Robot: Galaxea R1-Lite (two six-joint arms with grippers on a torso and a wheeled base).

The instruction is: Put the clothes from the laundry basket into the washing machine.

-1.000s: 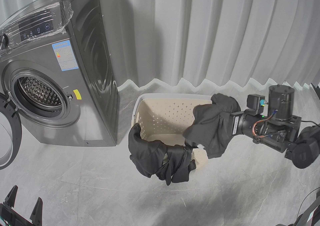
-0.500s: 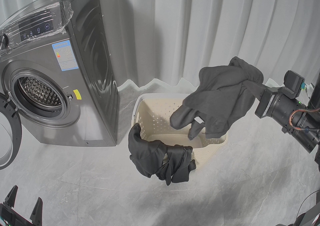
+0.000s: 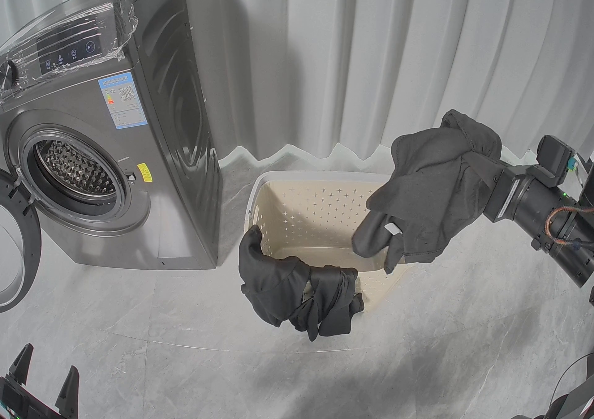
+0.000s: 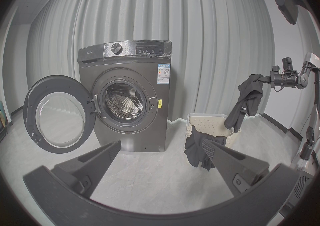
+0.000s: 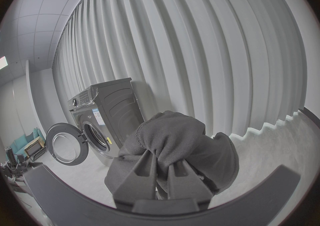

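Against the pleated curtain (image 3: 371,37), left of centre: washer (image 3: 111,148), door (image 3: 15,241) swung wide to its left, drum (image 3: 77,170) exposed and looking empty, so the way in is open for loading. Basket (image 3: 309,204) on the floor just beside the washer's right flank, near enough for a short carry. Black garment (image 3: 291,290) draped over the basket's near rim, half in and half hanging outside; untouched, probably the next pick. Grey garment (image 3: 433,191) in the air over the basket's right side, bunched at the top where it is pinched and trailing down towards the rim; judged held high so the loose end can come free of the basket. Whether the tail clears the rim I cannot tell. Right gripper (image 5: 162,161) closed tight on that bunch, cloth bulging round both fingers. Left gripper (image 4: 160,144) low and near the robot, fingers spread wide, nothing in them, facing the washer. Against a second ago: the grey garment was down in the basket; it has come up and drawn off to the right. Black garment unmoved. The head camera has shifted slightly.
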